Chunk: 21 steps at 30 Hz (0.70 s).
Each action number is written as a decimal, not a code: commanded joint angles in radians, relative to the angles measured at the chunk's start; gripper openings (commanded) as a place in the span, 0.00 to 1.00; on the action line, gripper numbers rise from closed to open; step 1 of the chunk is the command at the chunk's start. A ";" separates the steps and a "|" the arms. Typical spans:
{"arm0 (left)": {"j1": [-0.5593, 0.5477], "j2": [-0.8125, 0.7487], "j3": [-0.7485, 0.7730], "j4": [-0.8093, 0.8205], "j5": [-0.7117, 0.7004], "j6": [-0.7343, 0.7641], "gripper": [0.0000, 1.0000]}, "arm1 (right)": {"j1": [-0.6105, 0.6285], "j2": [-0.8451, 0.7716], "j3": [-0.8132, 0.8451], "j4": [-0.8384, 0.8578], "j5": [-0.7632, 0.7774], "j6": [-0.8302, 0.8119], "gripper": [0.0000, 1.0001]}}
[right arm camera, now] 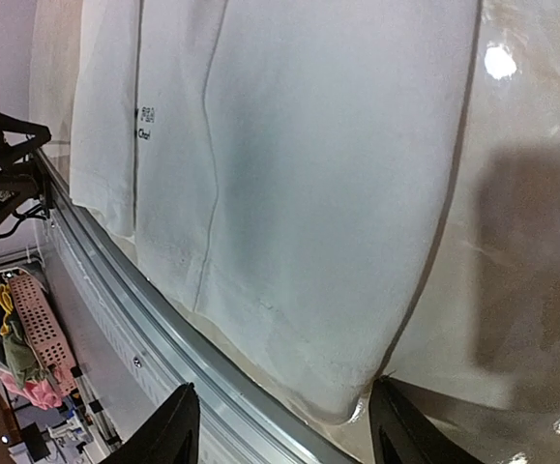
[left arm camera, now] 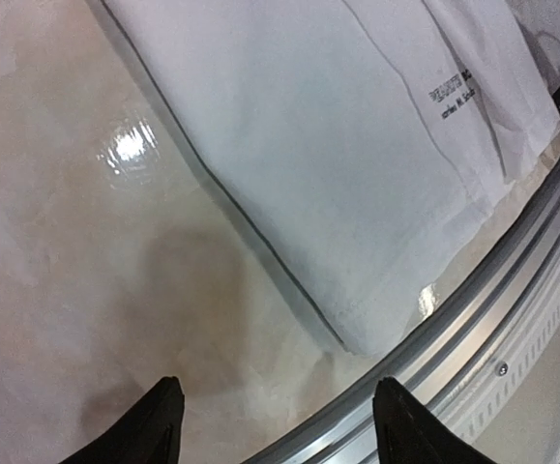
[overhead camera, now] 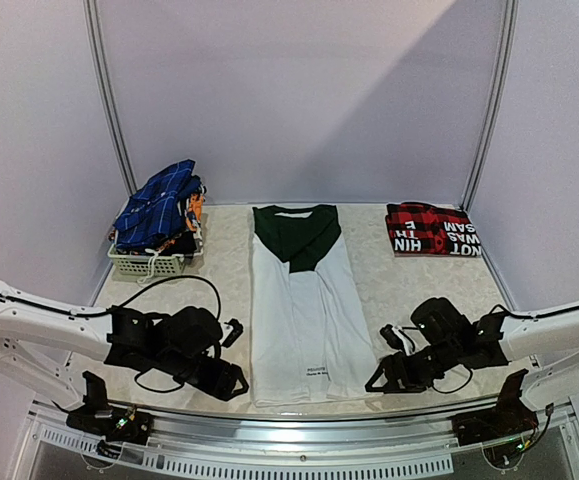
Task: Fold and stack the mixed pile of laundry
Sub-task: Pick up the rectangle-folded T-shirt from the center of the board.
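pale marbled table [overhead camera: 389, 290], white t-shirt [overhead camera: 299, 310] laid long down the middle, both arms at its near hem.
left gripper [left arm camera: 270, 425] and right gripper [right arm camera: 280, 425] sit at the two hem corners, jaws partly apart, gripping nothing; placed, i judge, to pinch both corners and fold away. the hem runs just beside the metal rail [overhead camera: 299, 415], so little room near; bare table flanks the shirt. plaid shirt [overhead camera: 432, 230] lies folded far right, blue checked cloth [overhead camera: 159, 205] in the basket [overhead camera: 149, 265].

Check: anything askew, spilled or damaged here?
Nothing stands out. White T-shirt lies flat and straight, hem at the near rail; plaid shirt sits folded; blue checked cloth heaps above the basket rim.
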 commanded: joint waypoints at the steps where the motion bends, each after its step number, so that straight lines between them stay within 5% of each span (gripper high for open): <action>1: -0.054 0.004 -0.019 0.070 -0.009 -0.060 0.67 | 0.023 0.000 -0.039 -0.027 0.016 0.041 0.59; 6: -0.073 0.031 -0.022 0.087 -0.013 -0.107 0.61 | 0.029 -0.060 -0.069 -0.041 0.031 0.065 0.48; 21: -0.102 0.092 -0.023 0.154 -0.013 -0.132 0.55 | 0.033 -0.032 -0.086 0.042 0.152 0.094 0.45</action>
